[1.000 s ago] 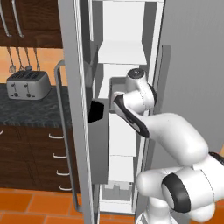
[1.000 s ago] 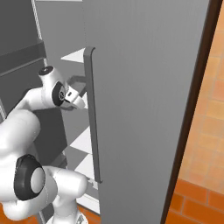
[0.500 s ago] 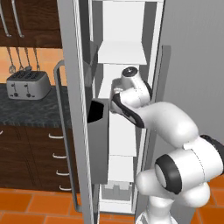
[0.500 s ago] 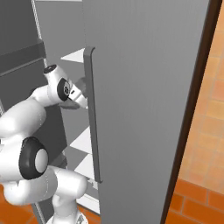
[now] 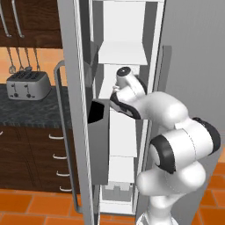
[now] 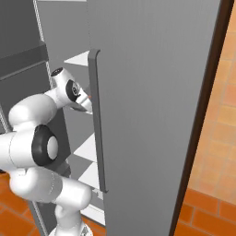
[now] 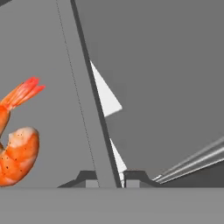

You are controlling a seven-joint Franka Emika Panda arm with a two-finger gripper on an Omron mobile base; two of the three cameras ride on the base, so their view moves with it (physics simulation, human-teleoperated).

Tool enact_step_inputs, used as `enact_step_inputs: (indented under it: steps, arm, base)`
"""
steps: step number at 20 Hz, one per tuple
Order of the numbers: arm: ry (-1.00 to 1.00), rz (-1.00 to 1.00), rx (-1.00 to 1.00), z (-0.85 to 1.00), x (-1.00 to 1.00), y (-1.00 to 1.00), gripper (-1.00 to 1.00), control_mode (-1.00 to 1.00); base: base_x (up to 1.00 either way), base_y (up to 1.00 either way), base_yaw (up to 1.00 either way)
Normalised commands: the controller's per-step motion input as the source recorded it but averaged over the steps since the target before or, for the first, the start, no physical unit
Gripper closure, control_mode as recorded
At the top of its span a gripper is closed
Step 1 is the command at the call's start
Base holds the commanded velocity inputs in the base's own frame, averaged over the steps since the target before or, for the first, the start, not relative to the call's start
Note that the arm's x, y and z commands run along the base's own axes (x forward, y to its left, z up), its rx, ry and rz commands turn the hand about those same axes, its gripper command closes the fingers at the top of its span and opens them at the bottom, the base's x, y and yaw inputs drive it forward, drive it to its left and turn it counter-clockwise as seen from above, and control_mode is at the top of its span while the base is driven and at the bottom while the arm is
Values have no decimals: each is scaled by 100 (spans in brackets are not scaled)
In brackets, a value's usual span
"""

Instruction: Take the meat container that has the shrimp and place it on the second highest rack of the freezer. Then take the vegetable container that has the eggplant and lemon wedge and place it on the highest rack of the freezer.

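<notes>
In the hand view an orange-red shrimp (image 7: 17, 151) lies on the grey floor of the meat container (image 7: 57, 109). The container's thin upright wall (image 7: 87, 113) runs down between my two fingertips. My gripper (image 7: 109, 178) is shut on that wall. In the left base view my hand (image 5: 121, 94) reaches into the freezer (image 5: 122, 52), just under a white shelf in its upper part. In the right base view my hand (image 6: 79, 97) sits at the same shelves, partly behind the long grey handle (image 6: 97, 120). The vegetable container, eggplant and lemon wedge are out of view.
The freezer door (image 5: 72, 110) stands open at my left with a dark bin (image 5: 99, 114) and a grey handle (image 5: 59, 132). The neighbouring grey door (image 6: 147, 115) is close on my right. A toaster (image 5: 25, 85) stands on the dark counter.
My wrist has shifted a little left and deeper between the freezer shelves, and my elbow has swung up closer to the opening. The grip on the container wall is unchanged.
</notes>
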Motion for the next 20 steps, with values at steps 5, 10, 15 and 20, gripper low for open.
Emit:
enact_step_inputs:
  steps: [5,10,15,20]
  arm:
    - [0,-8,0,-17,46,0,100,-100]
    - [0,-6,0,-34,41,0,100,-100]
    - [0,-5,0,-37,33,0,100,-100]
    - [-3,-5,0,-25,35,0,100,-100]
  base:
    - [0,0,0]
    - [0,0,0]
    - [0,0,0]
    - [0,0,0]
